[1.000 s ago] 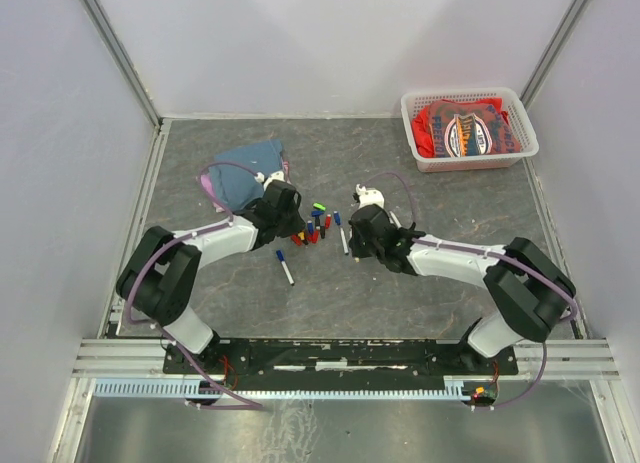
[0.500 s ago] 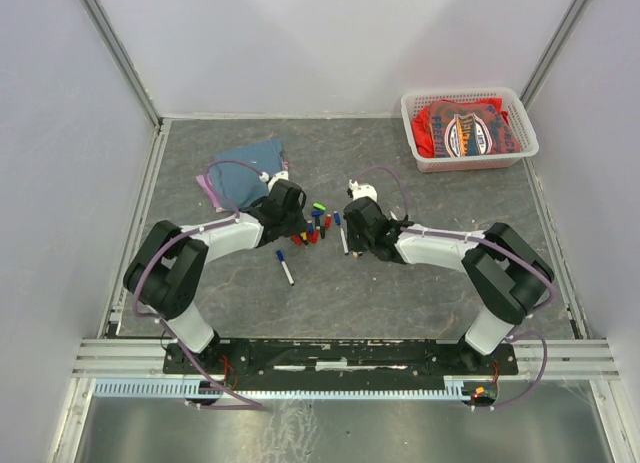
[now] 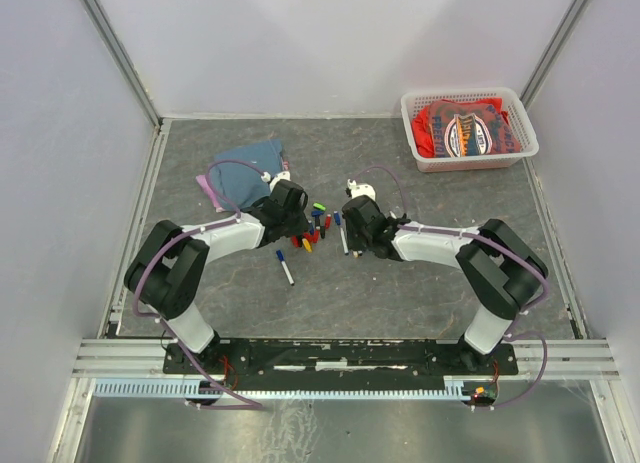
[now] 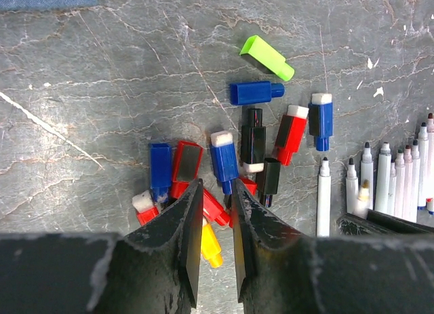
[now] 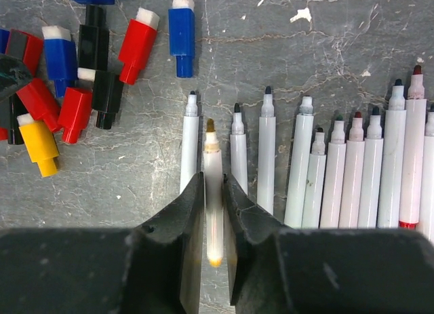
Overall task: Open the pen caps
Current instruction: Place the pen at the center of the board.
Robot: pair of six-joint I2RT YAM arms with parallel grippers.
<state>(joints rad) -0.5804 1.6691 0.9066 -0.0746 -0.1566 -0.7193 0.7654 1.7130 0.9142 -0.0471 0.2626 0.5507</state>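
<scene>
**Both grippers low over loose caps and bare pens**

The pen caps (image 4: 224,158) lie loose in a small heap on the grey marbled table (image 3: 400,283), between the 2 arms. They are red, blue, black, yellow and green, and several show a white end. A green cap (image 4: 268,57) and a blue cap (image 4: 256,92) lie a little apart at the far edge of the heap.

The left gripper (image 4: 217,185) hangs low over the near side of the heap with its jaws a narrow way apart. A yellow cap (image 4: 211,248) and a red cap (image 4: 214,209) lie on the table in the gap, and neither looks clamped.

To the right of the heap, a row of uncapped white pens (image 5: 302,165) lies side by side with the tips pointing away from the arms. The right gripper (image 5: 213,175) straddles one of them, a pen with a yellow-brown tip (image 5: 213,192). Its jaws are only slightly wider than the barrel, with a sliver of gap on one side. The pen lies in line with its neighbours and does not look squeezed.

Nearer the arm bases, well clear of the heap, a blue-capped pen (image 3: 285,267) lies alone. A folded blue cloth (image 3: 245,168) sits behind the left arm. A white basket (image 3: 470,163) holding a red garment (image 3: 465,131) stands in the far right corner.
</scene>
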